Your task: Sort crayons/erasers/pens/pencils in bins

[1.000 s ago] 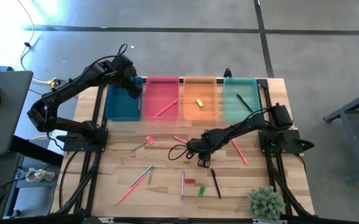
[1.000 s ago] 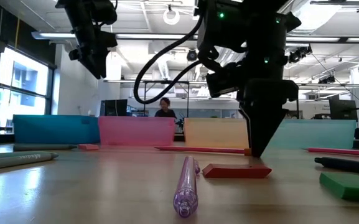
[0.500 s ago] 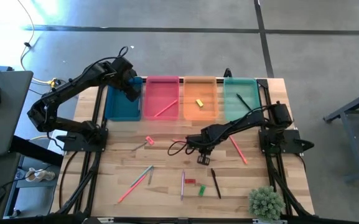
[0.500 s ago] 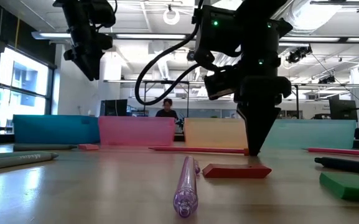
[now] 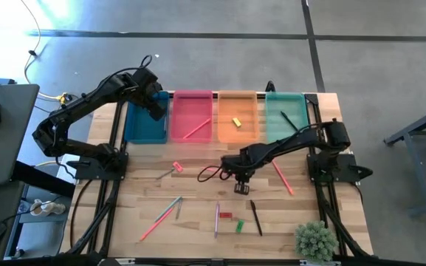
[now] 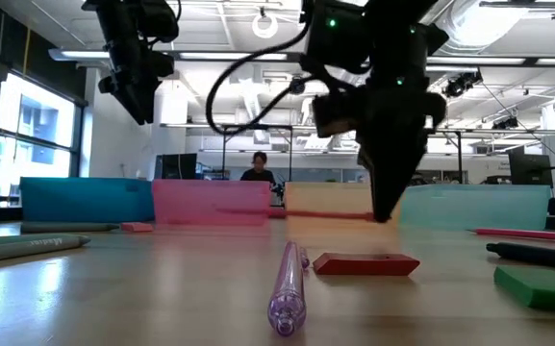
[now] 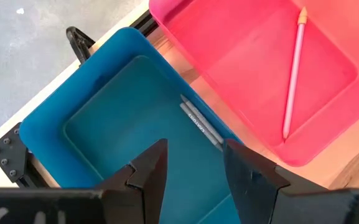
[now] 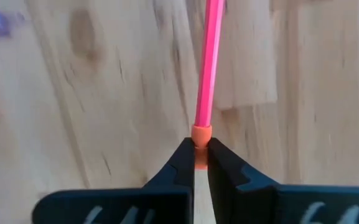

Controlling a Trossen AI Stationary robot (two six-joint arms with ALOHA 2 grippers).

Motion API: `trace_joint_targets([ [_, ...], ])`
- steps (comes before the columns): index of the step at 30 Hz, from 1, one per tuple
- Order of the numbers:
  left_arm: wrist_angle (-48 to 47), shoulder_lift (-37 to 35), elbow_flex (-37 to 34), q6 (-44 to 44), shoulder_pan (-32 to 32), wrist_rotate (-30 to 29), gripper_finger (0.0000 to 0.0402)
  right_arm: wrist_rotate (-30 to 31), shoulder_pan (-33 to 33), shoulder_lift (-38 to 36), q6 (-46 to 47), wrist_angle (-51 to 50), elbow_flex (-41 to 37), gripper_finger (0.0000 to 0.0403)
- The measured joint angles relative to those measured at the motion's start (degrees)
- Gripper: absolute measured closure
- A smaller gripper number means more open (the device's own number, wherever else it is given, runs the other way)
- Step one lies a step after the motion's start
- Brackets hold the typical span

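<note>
A pink pencil is seen gripped at its orange end by the right claw only in the right wrist view; the left claw is held parted over the teal bin.

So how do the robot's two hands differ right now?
The left hand is open and empty, hovering over the teal-blue bin; the right hand is shut on a pink pencil, gripped at its orange end, over the middle of the table. Both are dark with two fingers.
</note>
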Motion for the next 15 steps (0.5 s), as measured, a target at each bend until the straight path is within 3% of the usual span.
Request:
trace_joint_targets([
  [15,0.04,0.0,0.0,0.0,-0.04,0.04,0.0259,-4.81,-7.91,-6.54,2.02,11.1,0.13,0.04],
])
